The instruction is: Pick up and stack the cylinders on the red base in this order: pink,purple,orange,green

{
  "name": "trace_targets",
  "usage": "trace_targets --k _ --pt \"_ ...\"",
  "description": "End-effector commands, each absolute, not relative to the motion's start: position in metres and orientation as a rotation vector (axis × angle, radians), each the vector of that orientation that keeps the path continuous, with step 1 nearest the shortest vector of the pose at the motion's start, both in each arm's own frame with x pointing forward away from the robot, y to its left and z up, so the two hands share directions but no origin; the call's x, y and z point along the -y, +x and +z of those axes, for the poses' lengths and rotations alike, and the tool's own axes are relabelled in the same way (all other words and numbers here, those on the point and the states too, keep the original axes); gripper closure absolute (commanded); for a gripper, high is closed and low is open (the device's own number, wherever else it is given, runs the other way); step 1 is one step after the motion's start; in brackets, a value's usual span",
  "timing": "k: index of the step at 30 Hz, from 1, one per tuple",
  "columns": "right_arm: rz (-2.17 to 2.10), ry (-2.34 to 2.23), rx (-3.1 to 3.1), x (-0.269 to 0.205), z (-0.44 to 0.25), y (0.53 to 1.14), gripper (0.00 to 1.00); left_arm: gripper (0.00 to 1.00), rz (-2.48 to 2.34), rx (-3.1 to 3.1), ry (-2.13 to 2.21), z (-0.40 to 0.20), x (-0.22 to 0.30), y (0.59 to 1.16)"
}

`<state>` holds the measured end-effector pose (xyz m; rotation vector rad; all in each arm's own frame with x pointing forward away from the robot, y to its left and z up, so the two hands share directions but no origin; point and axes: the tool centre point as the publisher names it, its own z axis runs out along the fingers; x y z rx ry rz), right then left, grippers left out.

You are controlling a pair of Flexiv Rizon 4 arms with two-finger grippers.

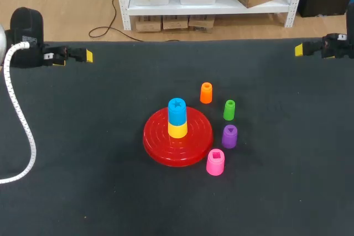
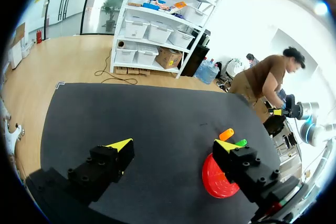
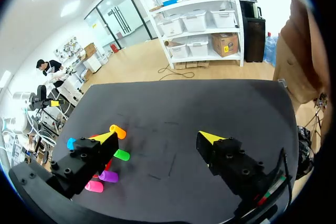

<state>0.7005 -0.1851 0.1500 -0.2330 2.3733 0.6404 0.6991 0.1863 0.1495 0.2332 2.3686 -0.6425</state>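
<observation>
The red base (image 1: 157, 142) lies mid-table with a yellow cylinder (image 1: 177, 130) and a blue one (image 1: 177, 110) stacked on its peg. To its right stand the orange cylinder (image 1: 206, 93), green cylinder (image 1: 229, 110), purple cylinder (image 1: 229, 136) and pink cylinder (image 1: 215, 162), all loose on the mat. My left gripper (image 1: 74, 58) (image 2: 173, 145) hangs open at the far left edge. My right gripper (image 1: 301, 50) (image 3: 157, 138) hangs open at the far right edge. Both hold nothing. In the right wrist view, orange (image 3: 117, 131), green (image 3: 122, 155), purple (image 3: 108, 176) and pink (image 3: 94, 186) lie beside one finger.
A white cable (image 1: 22, 136) from my left arm trails over the black mat at the left edge. Bare mat (image 1: 287, 153) lies between each gripper and the toys.
</observation>
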Motion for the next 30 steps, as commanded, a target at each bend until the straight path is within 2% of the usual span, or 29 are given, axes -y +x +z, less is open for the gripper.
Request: trace_targets --k 1,5,16,30 --pt "0.644 -0.235 -2.373 0.186 0.15 0.701 0.0 0.0 -0.626 -2.336 0.433 0.156 -0.179 0.702" --pt "0.644 -0.235 -2.373 0.186 0.15 0.701 0.0 0.0 -0.639 -2.144 0.725 0.171 -0.162 0.701" --pt "0.644 -0.235 -2.373 0.186 0.15 0.701 0.0 0.0 -0.762 -1.767 1.172 0.195 -0.132 0.675" --pt "0.644 -0.235 -2.373 0.186 0.15 0.701 0.0 0.0 -1.073 -1.496 1.553 0.183 -0.118 0.635"
